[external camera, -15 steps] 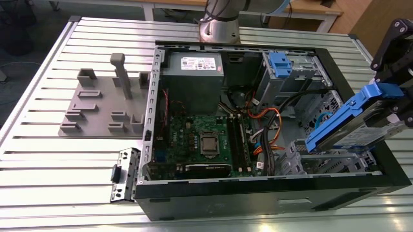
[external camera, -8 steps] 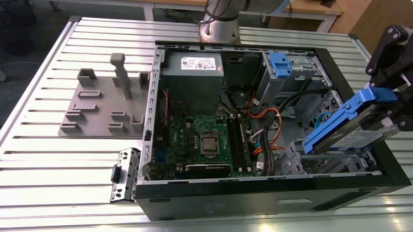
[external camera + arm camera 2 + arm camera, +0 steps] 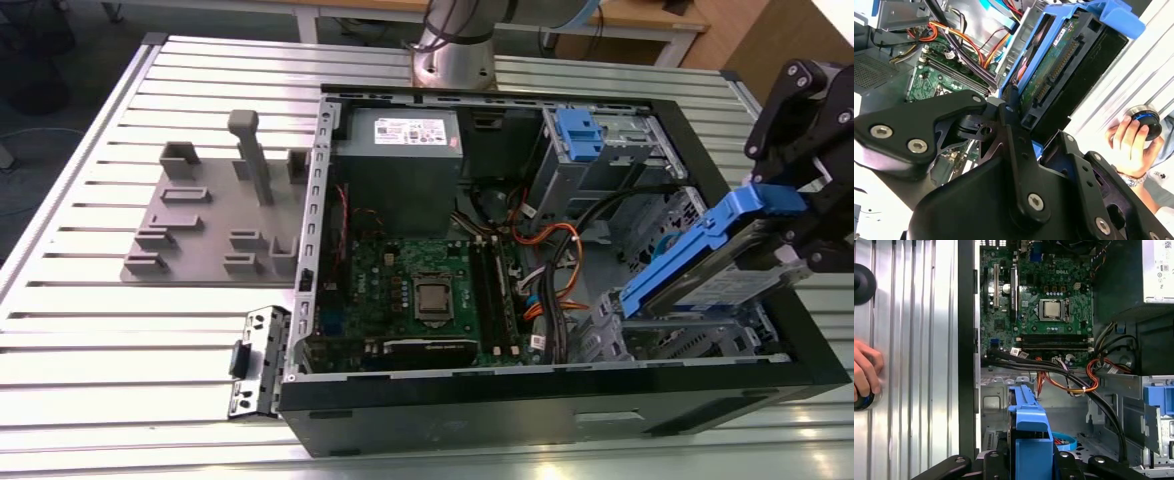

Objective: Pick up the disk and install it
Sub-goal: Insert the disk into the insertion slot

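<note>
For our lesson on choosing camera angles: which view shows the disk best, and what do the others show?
The exterior view: the disk shows full length, tilted above the computer case, held in the gripper. The second wrist view shows its green circuit board and connector close up; the first wrist view shows its blue frame end-on.

The tool grips the disk, which slopes down away from it over the open computer case beneath.
</note>
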Controlling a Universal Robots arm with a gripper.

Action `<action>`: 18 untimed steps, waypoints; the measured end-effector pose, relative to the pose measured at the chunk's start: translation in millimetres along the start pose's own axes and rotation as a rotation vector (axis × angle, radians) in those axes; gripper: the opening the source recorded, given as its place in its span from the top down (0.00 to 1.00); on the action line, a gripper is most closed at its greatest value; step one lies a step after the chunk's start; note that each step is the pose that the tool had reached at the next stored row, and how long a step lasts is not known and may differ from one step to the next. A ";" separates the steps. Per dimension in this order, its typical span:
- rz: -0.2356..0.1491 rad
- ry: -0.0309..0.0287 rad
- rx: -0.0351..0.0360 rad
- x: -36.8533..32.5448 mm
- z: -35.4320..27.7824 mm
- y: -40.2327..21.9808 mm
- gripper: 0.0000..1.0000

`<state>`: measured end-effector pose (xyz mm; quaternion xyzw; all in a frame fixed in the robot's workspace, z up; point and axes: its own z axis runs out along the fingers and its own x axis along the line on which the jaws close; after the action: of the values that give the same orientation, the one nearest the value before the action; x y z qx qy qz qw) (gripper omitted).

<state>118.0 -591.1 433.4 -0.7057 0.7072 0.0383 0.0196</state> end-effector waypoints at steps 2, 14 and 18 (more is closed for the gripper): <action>-0.005 -0.0001 -0.0004 -0.7 1.6 0.1 0.64; -0.006 -0.0001 -0.0005 0.4 20.1 0.6 0.64; -0.006 -0.0002 -0.0005 1.0 27.3 0.4 0.64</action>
<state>116.8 -589.9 406.1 -0.7077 0.7052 0.0385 0.0196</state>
